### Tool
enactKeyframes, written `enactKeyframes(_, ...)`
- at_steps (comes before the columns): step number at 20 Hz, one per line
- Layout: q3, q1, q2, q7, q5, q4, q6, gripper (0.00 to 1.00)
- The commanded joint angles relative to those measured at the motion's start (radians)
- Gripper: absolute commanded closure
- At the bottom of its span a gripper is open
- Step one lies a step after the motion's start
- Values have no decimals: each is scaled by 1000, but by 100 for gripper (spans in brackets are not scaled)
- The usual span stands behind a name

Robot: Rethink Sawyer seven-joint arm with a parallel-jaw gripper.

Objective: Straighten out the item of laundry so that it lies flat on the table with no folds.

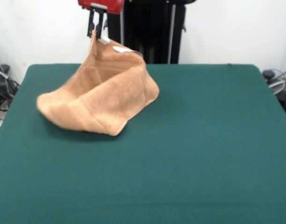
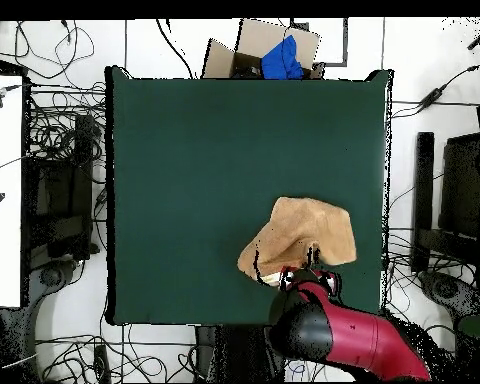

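The towel [image 1: 98,100] is orange-tan terry cloth, pulled up by one corner into a crumpled tent, its lower edge resting on the bench [image 1: 189,154] and its top lifted clear of it. In the front view it sits toward the far left part of the bench; in the overhead view it lies near the edge closest to the robot, right of centre [image 2: 302,240]. A small white tag [image 1: 120,48] shows at the raised corner, with no writing that can be read on it (too small to tell). Woven bands run across the cloth as faint creases.

The claw [image 1: 98,31] comes straight down from the top of the front view, its two dark fingers [image 1: 92,25] pressed together on the towel's top corner, pinching it. Above them sits the red end of the arm [image 2: 339,335], which in the overhead view reaches in from the bottom edge, over the bench's near rim.

Beyond the bench's far edge in the overhead view sits a cardboard box [image 2: 239,50] holding a blue cloth [image 2: 282,58]
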Motion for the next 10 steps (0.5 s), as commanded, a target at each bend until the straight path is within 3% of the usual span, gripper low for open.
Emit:
enactKeyframes(1, 117, -22, -31, 22, 17, 74, 117, 100)
enactKeyframes(10, 145, -57, -77, 18, 23, 113, 144, 100)
